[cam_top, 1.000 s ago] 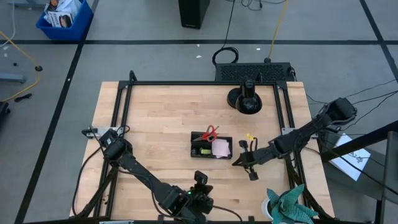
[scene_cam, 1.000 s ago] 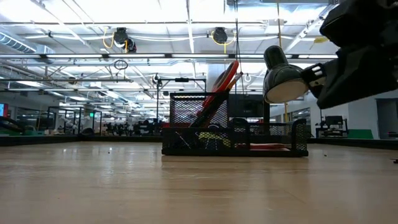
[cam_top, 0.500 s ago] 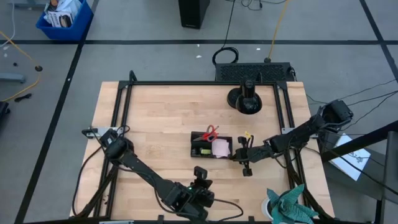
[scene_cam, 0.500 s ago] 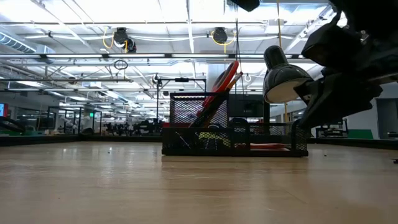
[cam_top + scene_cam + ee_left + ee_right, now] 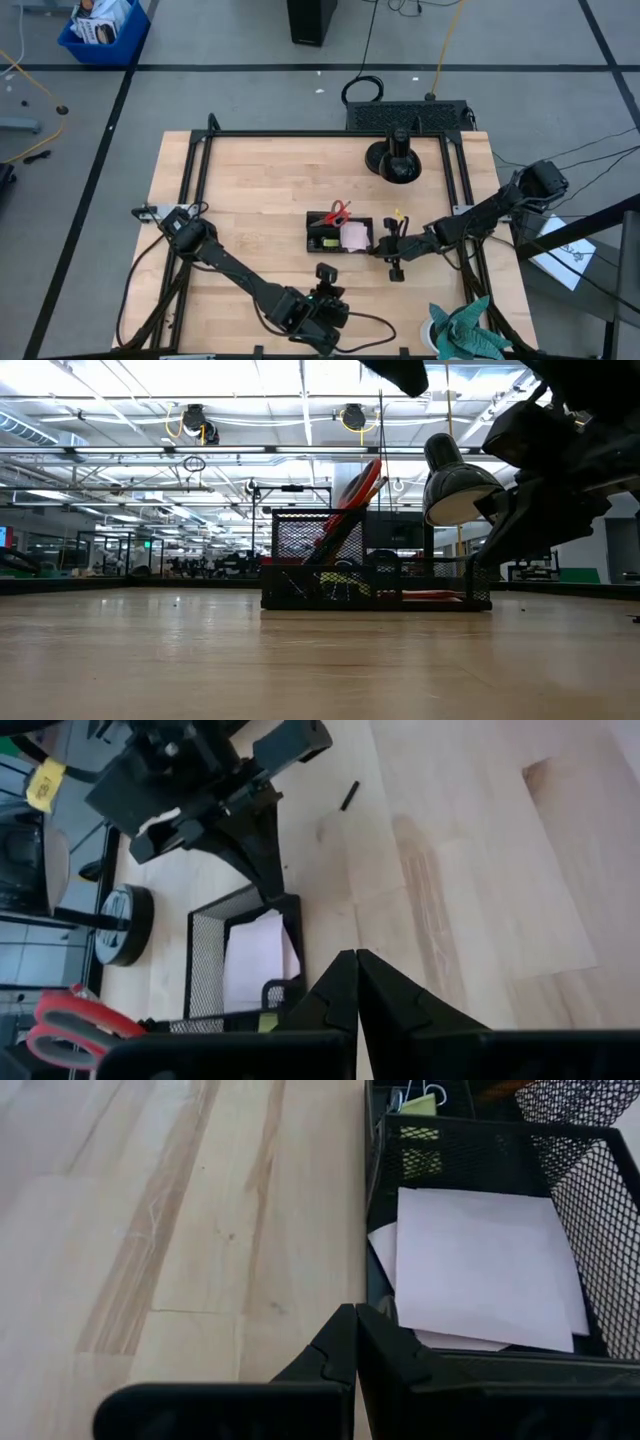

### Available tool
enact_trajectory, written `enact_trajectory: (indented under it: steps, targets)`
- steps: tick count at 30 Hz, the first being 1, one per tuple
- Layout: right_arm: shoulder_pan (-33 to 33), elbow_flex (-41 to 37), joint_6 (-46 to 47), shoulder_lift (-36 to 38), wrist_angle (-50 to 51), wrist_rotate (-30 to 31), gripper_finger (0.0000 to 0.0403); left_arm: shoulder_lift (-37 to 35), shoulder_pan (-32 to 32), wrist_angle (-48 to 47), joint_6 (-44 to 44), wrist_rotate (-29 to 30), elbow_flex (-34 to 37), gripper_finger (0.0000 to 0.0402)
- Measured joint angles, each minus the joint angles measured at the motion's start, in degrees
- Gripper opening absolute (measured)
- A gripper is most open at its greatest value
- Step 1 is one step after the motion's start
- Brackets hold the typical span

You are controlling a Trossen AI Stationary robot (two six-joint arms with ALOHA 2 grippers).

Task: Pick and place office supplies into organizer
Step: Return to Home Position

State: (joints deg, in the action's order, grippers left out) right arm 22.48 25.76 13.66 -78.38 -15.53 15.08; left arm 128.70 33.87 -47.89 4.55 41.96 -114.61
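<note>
With the pink sticky-note pad [image 5: 480,1270] lying in the organizer [image 5: 470,1155], placement looked done. The right hand [image 5: 355,1312] had edged beside it and the left hand [image 5: 356,958] nearer, both pressed together.

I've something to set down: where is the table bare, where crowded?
Bare: the wood left of the mesh organizer, out to the frame rail. Crowded: right gripper at its right end, left gripper near its front.

Grey floor [image 5: 250,100] crossed by dark tape lines [image 5: 300,67] surrounds the wooden table [image 5: 260,190]. A blue bin [image 5: 100,52] stands off its far-left corner. Beyond, bright ceiling lights [image 5: 150,380] run past 2 hanging cable reels [image 5: 195,420].
</note>
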Motion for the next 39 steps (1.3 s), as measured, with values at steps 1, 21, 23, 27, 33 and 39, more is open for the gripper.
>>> enact_trajectory:
  steps: [1,21,23,27,33,39]
  targets:
    - [0.0,0.0,0.3,0.2,0.0,0.0,0.0,0.0,0.0,0.4,-0.5,0.0,0.0,0.001]
    - [2.1,0.0,0.2,15.5,2.0,2.5,0.0,-1.2,-2.5,1.7,-8.9,-0.2,0.0,0.0003]
    - [2.3,0.0,0.4,20.2,4.8,5.0,0.0,-3.1,-3.5,3.4,-9.0,-1.0,0.0,0.0004]
    - [0.9,0.0,-2.1,29.5,11.4,5.7,0.0,-7.9,-5.7,5.1,-10.3,-1.4,-0.2,0.0003]
    - [-1.3,0.0,-9.8,38.6,12.6,-1.8,0.0,-12.2,-11.4,1.0,-14.7,-5.7,-0.2,0.0003]
    - [-6.6,0.0,-14.6,40.0,12.2,-5.7,0.0,-13.6,-18.0,2.0,-22.2,-20.1,2.2,0.0002]
